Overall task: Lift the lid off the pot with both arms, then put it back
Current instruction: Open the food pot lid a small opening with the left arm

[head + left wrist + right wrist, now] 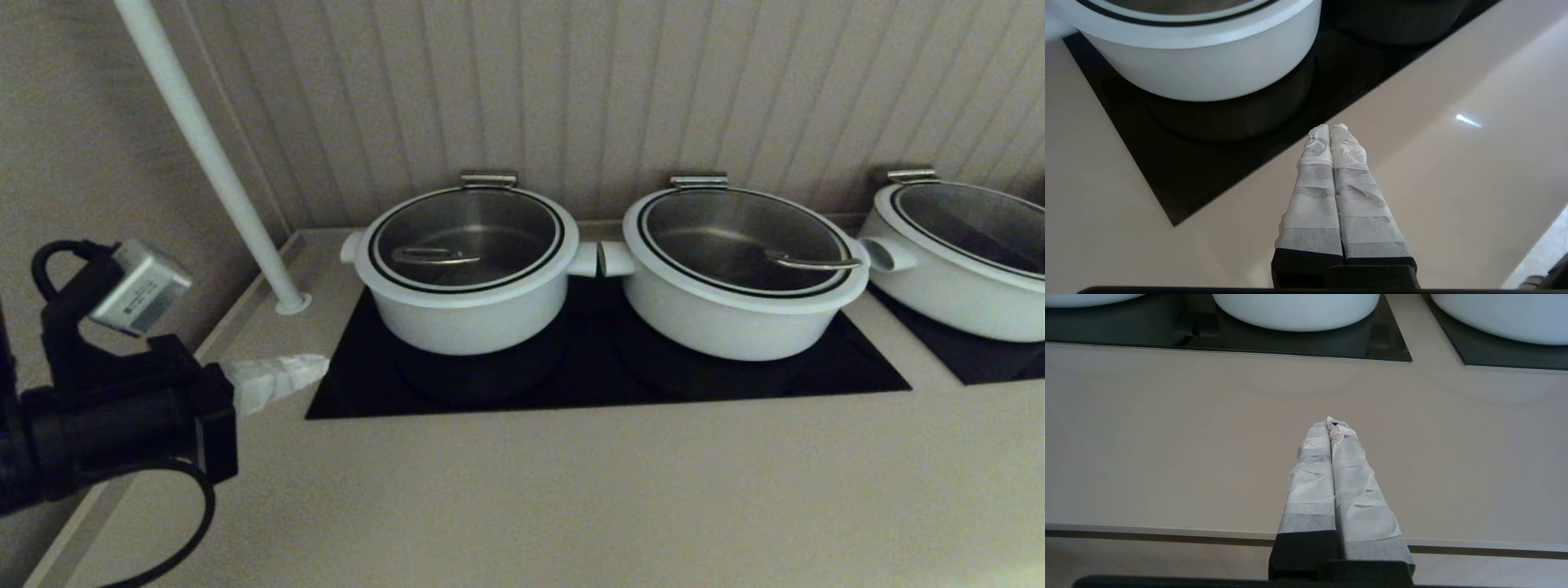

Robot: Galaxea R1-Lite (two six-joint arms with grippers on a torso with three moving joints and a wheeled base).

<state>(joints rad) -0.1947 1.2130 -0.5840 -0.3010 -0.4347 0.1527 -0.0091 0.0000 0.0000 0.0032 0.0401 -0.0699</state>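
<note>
The pot [465,314] is white and deep and stands at the left of the black cooktop [849,371]. The glass lid [465,229] with its steel wire handle [429,256] sits on the pot. My left gripper [318,365] has white-wrapped fingers, is shut and empty, and hovers over the counter just left of the cooktop's front left corner. In the left wrist view the left gripper [1329,128] points at the cooktop's front edge. My right gripper [1331,422] is shut and empty above bare counter near its front edge, out of the head view.
Two wider white lidded pots stand to the right, one [739,273] close beside the task pot and one [959,257] on a second cooktop. A white pole [208,155] rises at the back left. A panelled wall runs behind the pots.
</note>
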